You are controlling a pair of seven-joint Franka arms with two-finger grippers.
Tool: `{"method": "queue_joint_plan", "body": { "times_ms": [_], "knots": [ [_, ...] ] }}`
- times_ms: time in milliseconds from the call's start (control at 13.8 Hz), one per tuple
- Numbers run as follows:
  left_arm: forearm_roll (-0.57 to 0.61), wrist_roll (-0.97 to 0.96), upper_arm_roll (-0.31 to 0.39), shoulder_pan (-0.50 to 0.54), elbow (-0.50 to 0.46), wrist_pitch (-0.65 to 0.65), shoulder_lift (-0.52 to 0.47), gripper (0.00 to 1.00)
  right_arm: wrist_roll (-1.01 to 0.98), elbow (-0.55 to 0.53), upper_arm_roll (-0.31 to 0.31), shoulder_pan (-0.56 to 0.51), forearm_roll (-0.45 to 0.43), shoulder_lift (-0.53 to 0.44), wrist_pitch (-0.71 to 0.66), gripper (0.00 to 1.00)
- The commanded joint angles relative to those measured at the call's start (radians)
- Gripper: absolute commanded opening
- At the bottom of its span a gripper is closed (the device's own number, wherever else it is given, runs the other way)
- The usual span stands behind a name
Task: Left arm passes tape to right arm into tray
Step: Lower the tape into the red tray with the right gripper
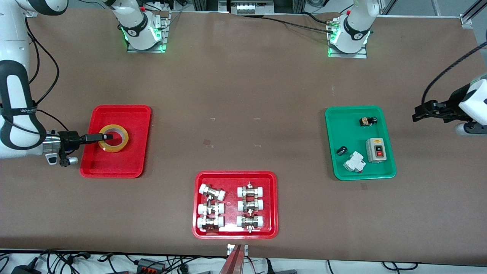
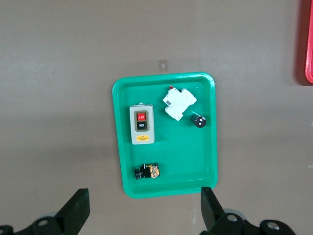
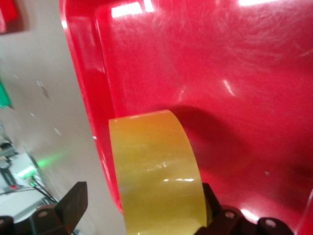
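Between right fingers point(image 1: 99, 137) (spread): tape point(image 1: 113, 138)

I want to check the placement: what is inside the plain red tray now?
The tape is in the tray, with the right gripper reaching onto its ring. The tray floor under the roll is covered. The left gripper waits open beside the green tray.

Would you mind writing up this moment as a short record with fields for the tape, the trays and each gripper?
tape: yellow tape, lying flat in the plain red tray
right gripper: right gripper over that tray, one finger through the roll's core, one outside its wall
left gripper: left gripper open, holding nothing, up over the table at the left arm's end, beside the green tray
green tray contents: switch box, white breaker, two small black parts
third tray: red fittings tray, nearest the front camera
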Motion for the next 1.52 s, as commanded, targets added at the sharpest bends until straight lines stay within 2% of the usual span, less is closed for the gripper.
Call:
{"method": "queue_joint_plan", "body": {
  "times_ms": [0,217,434,579,869,1231,1448],
  "knots": [
    [-0.024,0.058,-0.005,0.008,0.005,0.008,-0.006,1.00,0.003,-0.009,0.001,0.044,-0.075,-0.046,0.030,1.00],
    [-0.006,0.054,-0.061,0.002,0.003,-0.001,-0.029,1.00,0.003,-0.019,0.001,0.065,-0.094,-0.043,0.052,1.00],
    [0.007,0.043,-0.147,-0.001,0.006,-0.053,-0.043,1.00,-0.008,-0.026,0.001,0.067,-0.097,-0.037,0.061,1.00],
    [0.078,0.040,-0.193,0.001,0.006,-0.053,-0.043,1.00,-0.010,-0.026,0.003,0.059,-0.095,-0.015,0.056,1.00],
    [0.074,0.040,-0.191,0.013,0.006,-0.070,-0.049,1.00,-0.019,-0.012,0.003,0.085,-0.106,-0.029,0.062,1.00],
    [0.068,0.042,-0.180,0.024,0.006,-0.090,-0.052,1.00,-0.017,-0.017,0.004,0.134,-0.244,-0.043,0.124,1.00],
    [0.068,0.040,-0.184,0.024,0.008,-0.087,-0.053,1.00,-0.017,-0.026,0.004,0.146,-0.260,-0.041,0.130,1.00]
  ]
}}
